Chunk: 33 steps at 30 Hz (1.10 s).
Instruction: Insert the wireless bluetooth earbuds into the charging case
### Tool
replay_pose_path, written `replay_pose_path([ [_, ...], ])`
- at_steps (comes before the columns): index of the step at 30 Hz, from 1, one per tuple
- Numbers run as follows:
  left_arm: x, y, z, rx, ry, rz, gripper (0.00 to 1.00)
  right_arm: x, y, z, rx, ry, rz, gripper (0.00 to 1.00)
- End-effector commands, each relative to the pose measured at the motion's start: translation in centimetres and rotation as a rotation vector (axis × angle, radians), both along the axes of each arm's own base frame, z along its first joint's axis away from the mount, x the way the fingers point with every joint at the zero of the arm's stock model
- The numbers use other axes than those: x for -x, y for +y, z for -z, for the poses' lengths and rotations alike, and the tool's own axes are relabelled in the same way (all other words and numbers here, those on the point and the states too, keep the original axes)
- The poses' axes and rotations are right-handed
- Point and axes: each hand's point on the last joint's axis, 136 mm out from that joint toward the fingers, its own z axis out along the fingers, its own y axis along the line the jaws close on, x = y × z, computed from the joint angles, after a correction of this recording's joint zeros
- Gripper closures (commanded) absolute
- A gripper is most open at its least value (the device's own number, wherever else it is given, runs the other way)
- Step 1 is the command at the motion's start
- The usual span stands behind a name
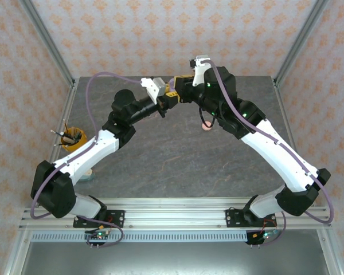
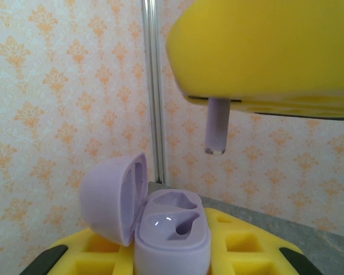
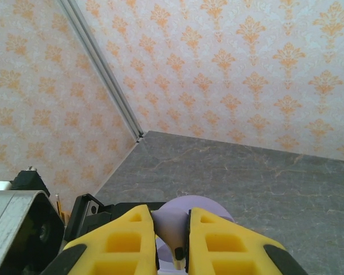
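Left wrist view shows us what matters most. The purple earbud (image 2: 215, 127) hangs above the charging case (image 2: 172, 232), at about 1 o'clock from the two empty slots (image 2: 173, 201). Its stem points straight down, from 12 to 6, so its long line runs the same way as the way in. It is not touching the case; we see wall between them. We think it has to go down and a little toward 7 o'clock to meet a slot. The lid (image 2: 112, 197) stands open on the 9 o'clock side, out of the way.

The right gripper (image 3: 172, 238) is squeezed closed on the earbud's head, so the right arm is the one that brings it in. The left gripper (image 2: 172, 260) is closed on the bottom of the case and holds it up.

Some things are hard to see. The yellow fingers hide the earbud's head, so we cannot tell which slot it fits. In the top external view a small pink thing (image 1: 206, 125) lies on the table (image 1: 178, 154) by the right arm. It is too small for us to tell what it is.
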Motion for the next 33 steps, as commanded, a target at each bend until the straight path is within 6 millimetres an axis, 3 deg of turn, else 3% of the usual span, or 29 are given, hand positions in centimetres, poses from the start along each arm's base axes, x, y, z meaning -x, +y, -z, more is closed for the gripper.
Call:
replay_pose_path([
  [1, 0.9, -0.4, -2.5, 0.022, -0.088, 0.034, 1.0, 0.5, -0.2, -1.4, -0.046, -0.029, -0.01, 0.84],
  [24, 1.4, 0.0, -3.6, 0.024, -0.114, 0.026, 1.0, -0.1, 0.2, 1.8, -0.002, 0.047, 0.002, 0.85],
  [33, 1.6, 0.0, -3.9, 0.027, -0.119, 0.028, 1.0, -2.0, -1.2, 3.7, -0.064, 0.132, 0.025, 0.86],
])
